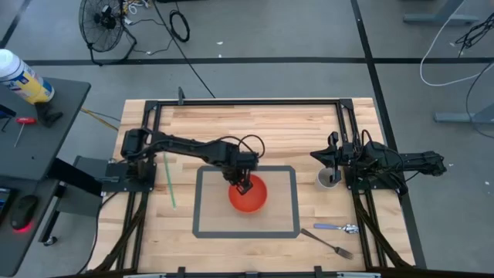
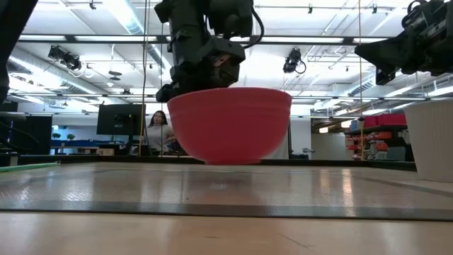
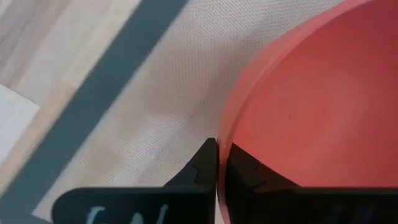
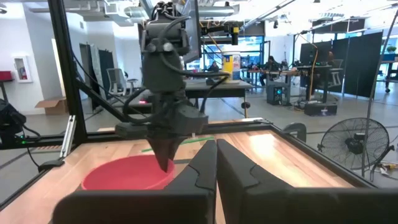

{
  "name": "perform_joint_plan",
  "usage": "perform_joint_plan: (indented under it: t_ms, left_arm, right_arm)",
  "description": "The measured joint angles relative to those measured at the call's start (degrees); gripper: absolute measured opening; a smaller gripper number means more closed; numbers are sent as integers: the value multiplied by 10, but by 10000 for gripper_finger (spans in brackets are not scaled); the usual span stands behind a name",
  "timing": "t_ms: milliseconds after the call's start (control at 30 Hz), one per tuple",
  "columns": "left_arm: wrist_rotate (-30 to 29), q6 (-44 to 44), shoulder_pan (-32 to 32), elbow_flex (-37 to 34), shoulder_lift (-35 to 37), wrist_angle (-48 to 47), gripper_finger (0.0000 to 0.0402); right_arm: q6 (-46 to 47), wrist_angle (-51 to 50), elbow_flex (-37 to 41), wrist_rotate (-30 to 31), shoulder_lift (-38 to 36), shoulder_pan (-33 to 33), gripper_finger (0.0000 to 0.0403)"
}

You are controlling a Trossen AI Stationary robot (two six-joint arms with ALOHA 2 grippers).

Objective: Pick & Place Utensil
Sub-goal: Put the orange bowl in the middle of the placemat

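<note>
The rim of the red bowl (image 1: 248, 194) is pinched by the left tool (image 1: 244, 184). The right tool (image 1: 330, 157), pressed together, is held above the white cup (image 1: 329, 179); the fork (image 1: 327, 242) and spoon (image 1: 337, 228) are seen lying on the counter (image 1: 255, 123) well apart from both tools.

Your two arms are dark, near-black throughout, built of jointed tubular links. The left arm (image 1: 193, 147) carries a looped black cable near its wrist. Its claw (image 3: 217, 163) ends in two black angular fingers with stepped, notched inner faces. The right arm (image 1: 394, 164) is bulkier at the wrist, with black cabling; its claw (image 4: 216, 163) matches, fingers pressed together.
</note>
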State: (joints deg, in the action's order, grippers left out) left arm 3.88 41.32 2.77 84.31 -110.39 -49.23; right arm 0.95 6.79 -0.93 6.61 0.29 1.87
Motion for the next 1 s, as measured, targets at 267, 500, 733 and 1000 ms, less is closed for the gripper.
perform_joint_plan:
  t_ms: [267, 500, 733, 1000]
  left_arm:
    - [-21, 3, 16, -1, -13, 17, 9]
    - [-18, 5, 20, -1, -13, 8, 30]
    - [-10, 2, 20, -1, -19, 5, 23]
    - [-7, 1, 20, -1, -18, 6, 41]
  right_arm:
    - [0, -1, 0, 0, 0, 0, 13]
    - [0, 0, 0, 0, 0, 0, 13]
    - [0, 0, 0, 0, 0, 0, 13]
    - [0, 0, 0, 0, 0, 0, 13]
